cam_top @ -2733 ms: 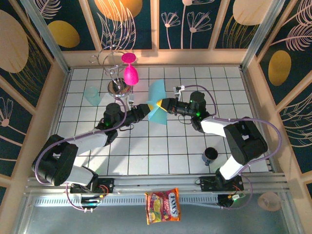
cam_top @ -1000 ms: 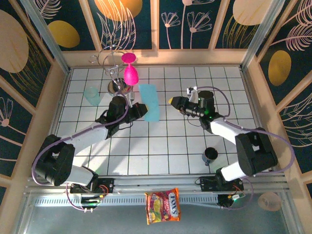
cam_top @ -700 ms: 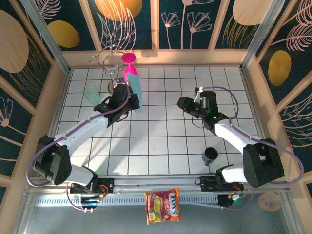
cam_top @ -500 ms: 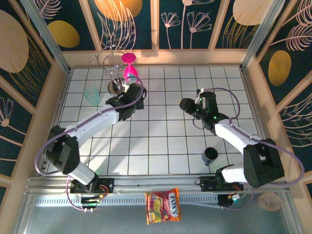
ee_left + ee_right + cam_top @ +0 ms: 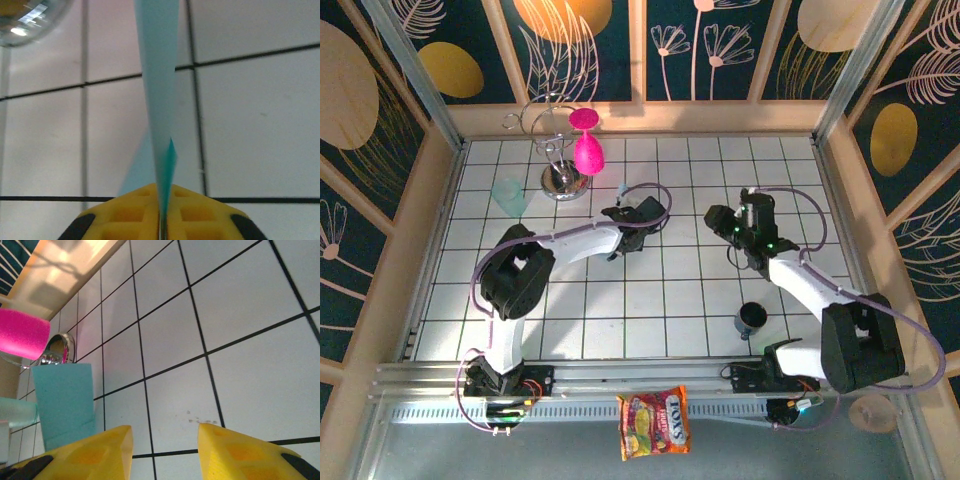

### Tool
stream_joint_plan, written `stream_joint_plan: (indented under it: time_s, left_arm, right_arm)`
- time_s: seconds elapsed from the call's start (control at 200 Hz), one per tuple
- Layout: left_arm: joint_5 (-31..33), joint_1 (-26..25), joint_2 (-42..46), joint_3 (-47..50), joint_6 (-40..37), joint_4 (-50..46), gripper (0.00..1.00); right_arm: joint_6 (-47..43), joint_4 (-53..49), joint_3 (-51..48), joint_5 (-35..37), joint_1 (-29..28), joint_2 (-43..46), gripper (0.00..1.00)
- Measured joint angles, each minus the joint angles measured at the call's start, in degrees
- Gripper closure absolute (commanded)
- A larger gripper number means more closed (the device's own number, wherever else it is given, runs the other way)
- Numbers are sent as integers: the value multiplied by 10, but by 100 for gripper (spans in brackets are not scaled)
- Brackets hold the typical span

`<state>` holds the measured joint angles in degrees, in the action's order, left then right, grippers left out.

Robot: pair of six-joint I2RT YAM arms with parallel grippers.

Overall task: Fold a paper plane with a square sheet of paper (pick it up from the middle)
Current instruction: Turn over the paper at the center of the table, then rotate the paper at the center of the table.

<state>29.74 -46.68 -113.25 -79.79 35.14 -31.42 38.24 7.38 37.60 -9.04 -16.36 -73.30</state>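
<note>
The square sheet of paper [image 5: 157,75] is light blue and folded narrow. It stands on edge above the tiles, pinched at its lower end between my left gripper's [image 5: 163,220] yellow fingers, which are shut on it. From above, my left gripper [image 5: 622,203] is at the table's middle, and the sheet shows as a thin sliver [image 5: 621,188]. My right gripper [image 5: 717,216] hovers about two tiles to the right, apart from the paper. In the right wrist view, the right gripper [image 5: 165,440] is open over bare tile with nothing between its fingers, and the sheet [image 5: 65,400] appears as an upright blue rectangle at the left.
A pink goblet hangs on a chrome stand [image 5: 560,180] at the back left, with a translucent teal cup [image 5: 507,194] beside it. A dark cup [image 5: 752,318] stands at the front right. A candy bag [image 5: 655,422] lies beyond the front rail.
My left arm swung from beside the goblet stand to the table's middle, carrying the paper, which now stands edge-on to the top camera. My right gripper drew back to the right.
</note>
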Motion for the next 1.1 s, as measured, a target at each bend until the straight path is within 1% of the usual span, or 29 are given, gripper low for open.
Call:
stream_joint_plan:
  time_s: [0.03,0.125,0.235,0.315,0.41,0.481,0.556,0.616,0.676,0.801,0.956,1.101]
  left_arm:
    - [-18,-1,0,5,3,14,77]
    - [-76,-2,1,23,10,60,70]
    - [-131,-2,4,39,17,100,54]
    - [-166,2,19,55,18,129,47]
    - [-199,9,60,89,25,163,44]
    - [-219,21,102,121,31,188,41]
    - [-233,43,153,163,40,217,38]
    - [-235,64,192,197,51,235,36]
    - [-235,84,222,230,62,252,33]
    - [-237,118,268,308,81,282,28]
    - [-257,143,295,387,108,313,21]
    - [-272,163,309,428,130,342,14]
  right_arm:
    - [0,-2,-2,0,2,2,61]
    - [0,-4,-6,2,6,9,61]
    - [0,-4,-6,0,6,11,60]
    - [-1,-3,-6,-6,6,11,60]
    - [-3,-3,-4,-12,-3,6,60]
    - [-4,-3,7,-14,-26,-12,60]
    - [-4,1,25,-16,-66,-43,61]
    - [-4,3,44,-17,-103,-73,62]
    - [-1,10,63,-20,-137,-103,65]
    - [13,24,103,-33,-193,-171,69]
    - [24,31,150,-46,-236,-248,73]
    - [28,31,188,-57,-257,-307,75]
